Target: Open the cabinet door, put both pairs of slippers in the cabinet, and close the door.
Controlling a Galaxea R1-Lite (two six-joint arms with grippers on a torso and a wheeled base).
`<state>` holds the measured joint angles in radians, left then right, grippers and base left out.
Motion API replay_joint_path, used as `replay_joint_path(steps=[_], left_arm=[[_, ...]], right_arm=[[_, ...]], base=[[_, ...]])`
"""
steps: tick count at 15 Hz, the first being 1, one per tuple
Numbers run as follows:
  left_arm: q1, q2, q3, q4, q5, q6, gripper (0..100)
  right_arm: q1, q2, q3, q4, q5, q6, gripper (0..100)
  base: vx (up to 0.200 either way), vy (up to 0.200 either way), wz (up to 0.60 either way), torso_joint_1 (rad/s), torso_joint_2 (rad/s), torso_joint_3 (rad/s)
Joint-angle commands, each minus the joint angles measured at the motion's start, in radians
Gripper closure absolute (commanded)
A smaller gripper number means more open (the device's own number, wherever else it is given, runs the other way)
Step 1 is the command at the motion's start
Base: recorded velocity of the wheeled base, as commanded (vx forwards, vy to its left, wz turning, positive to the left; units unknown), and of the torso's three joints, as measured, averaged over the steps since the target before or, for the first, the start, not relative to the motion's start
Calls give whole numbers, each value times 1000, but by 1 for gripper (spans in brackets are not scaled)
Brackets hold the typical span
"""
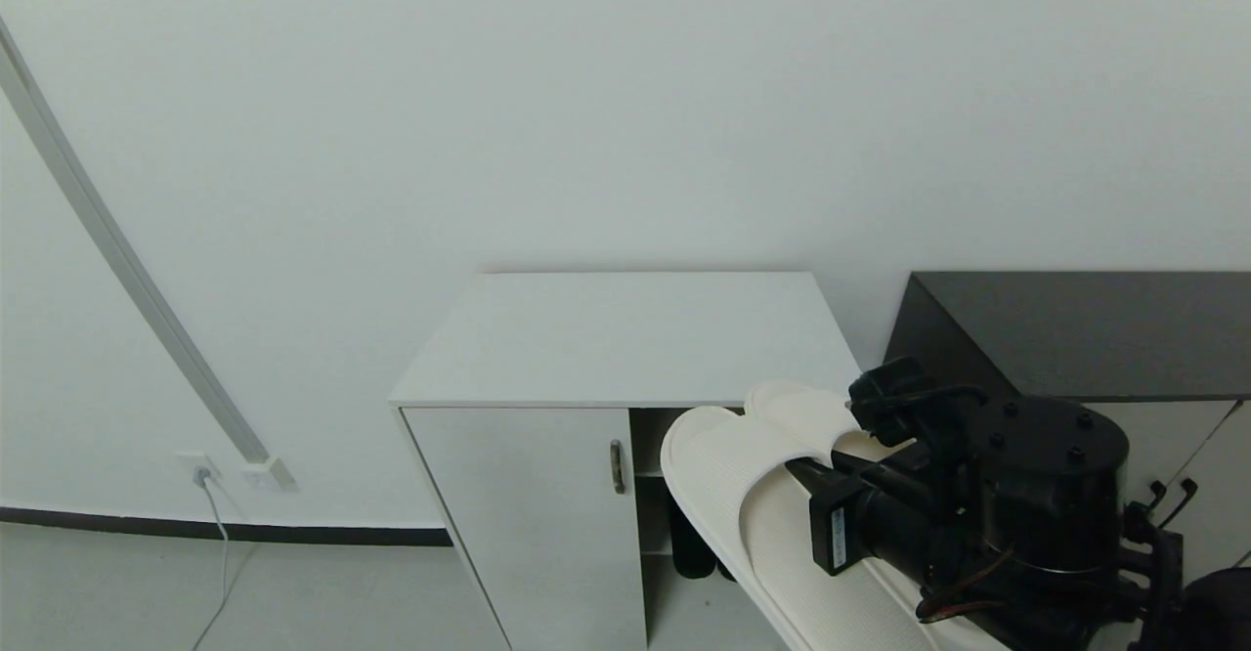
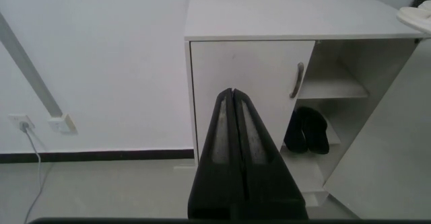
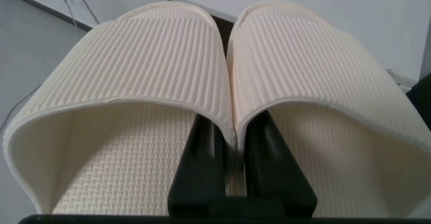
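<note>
Cream slippers (image 3: pixel 155 69) sit pinched by their touching inner walls in the right gripper (image 3: pixel 232 133), which is nearly closed on them and holds them just in front of the cabinet (image 1: pixel 625 338), up near its top edge. The left gripper (image 2: pixel 233 96) is closed on nothing and faces the left door (image 2: pixel 256 62). The right half stands open, with a black pair (image 2: pixel 308 130) low inside. Likely step: stowing the second pair — next, lower them, ease them in under the shelf (image 2: pixel 333 89), then release.
</note>
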<state>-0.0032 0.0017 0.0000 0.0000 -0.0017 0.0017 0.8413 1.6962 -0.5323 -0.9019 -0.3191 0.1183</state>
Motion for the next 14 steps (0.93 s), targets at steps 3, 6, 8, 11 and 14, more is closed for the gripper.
replay_joint_path(steps=[3, 6, 8, 11, 14], left_arm=[[0, 0, 0, 0, 0, 0, 100], [0, 0, 0, -2, 0, 0, 100], [0, 0, 0, 0, 0, 0, 100], [0, 0, 0, -2, 0, 0, 100], [0, 0, 0, 0, 0, 0, 100]], right_arm=[[4, 3, 2, 0, 0, 0, 100], [5, 3, 8, 0, 0, 0, 100], [7, 3, 8, 0, 0, 0, 100], [10, 13, 8, -2, -1, 0, 100], [15, 16, 11, -15, -3, 0, 100]], base=[[0, 0, 0, -157, 346, 188], [0, 0, 0, -163, 373, 211], [0, 0, 0, -166, 395, 215], [0, 0, 0, -211, 496, 279], [0, 0, 0, -232, 553, 312]])
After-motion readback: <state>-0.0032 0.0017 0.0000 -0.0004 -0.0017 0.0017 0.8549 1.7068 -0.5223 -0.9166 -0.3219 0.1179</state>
